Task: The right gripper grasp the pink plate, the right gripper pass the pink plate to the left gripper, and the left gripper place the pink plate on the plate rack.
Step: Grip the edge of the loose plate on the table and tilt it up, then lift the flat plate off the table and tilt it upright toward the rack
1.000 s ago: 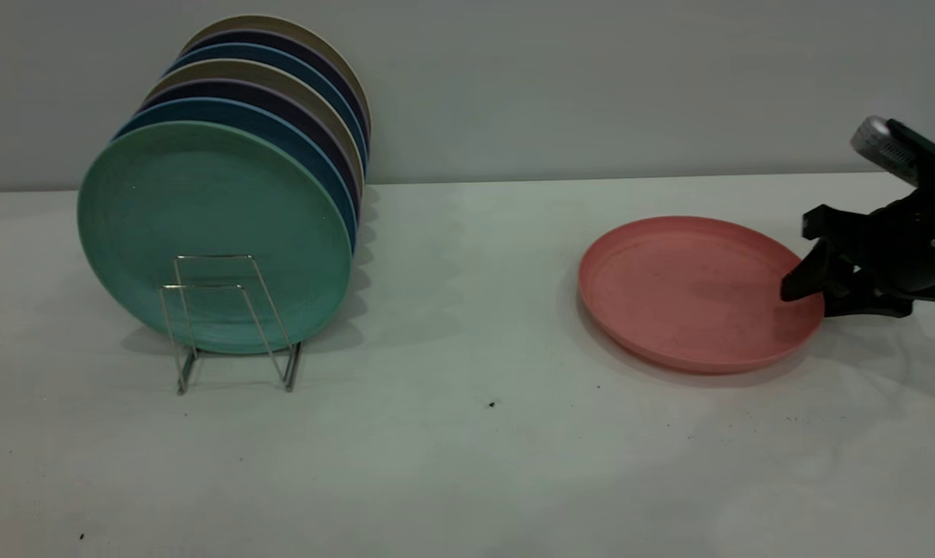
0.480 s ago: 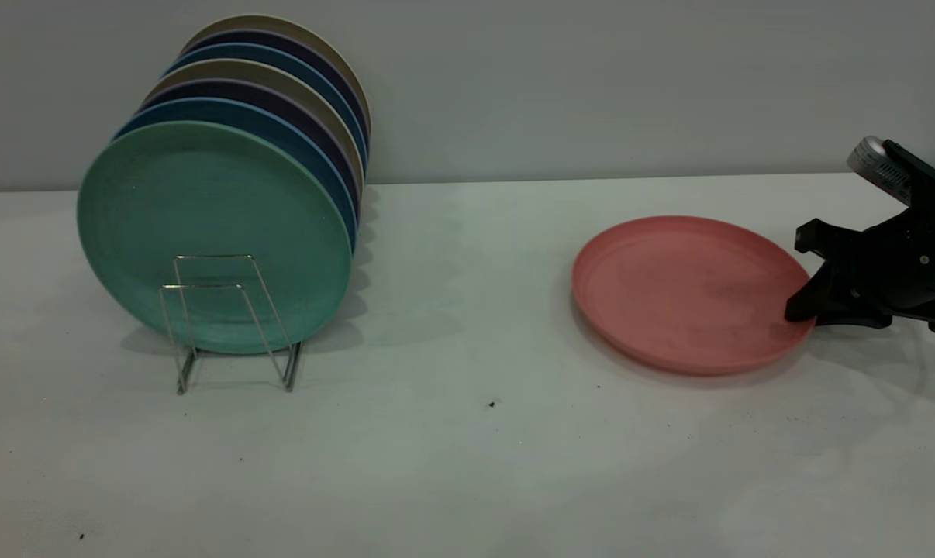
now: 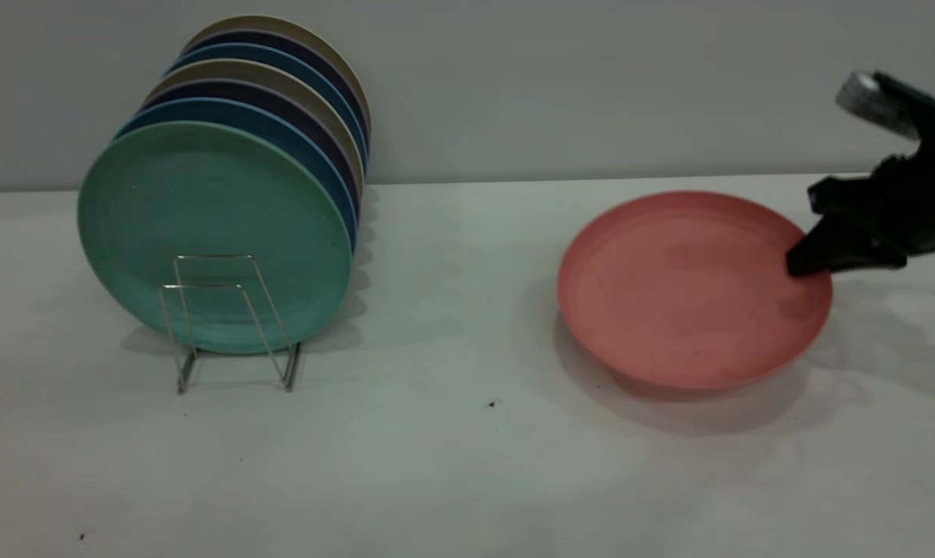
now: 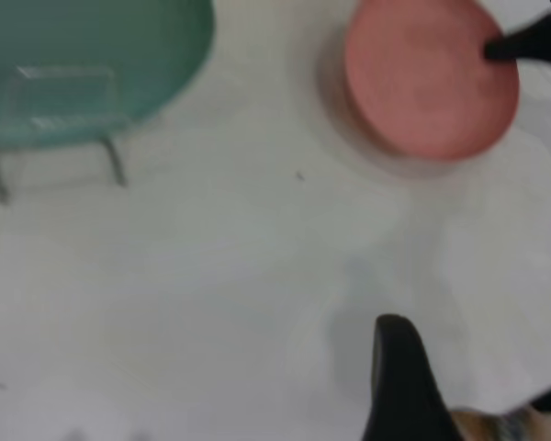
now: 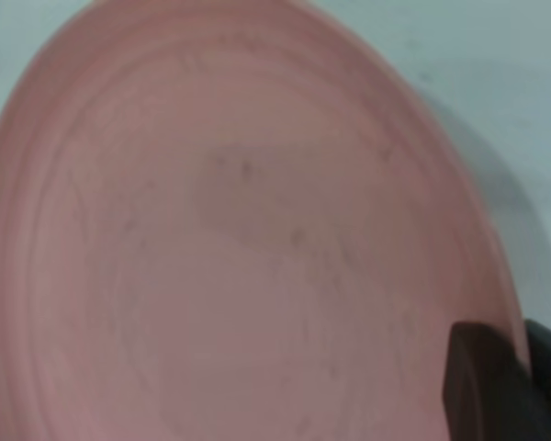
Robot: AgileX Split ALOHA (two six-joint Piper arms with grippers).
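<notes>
Pink plate point(image 3: 688, 298) empty, tilted in right gripper point(image 3: 805, 262)

1. Desk point(image 3: 452, 325) lies open between plate rack point(image 3: 231, 322) and pink plate point(image 3: 688, 291).
2. Upright plates fill the rack; mint-green plate point(image 3: 212, 225) stands foremost.
3. Front wire loops stand free.
</notes>
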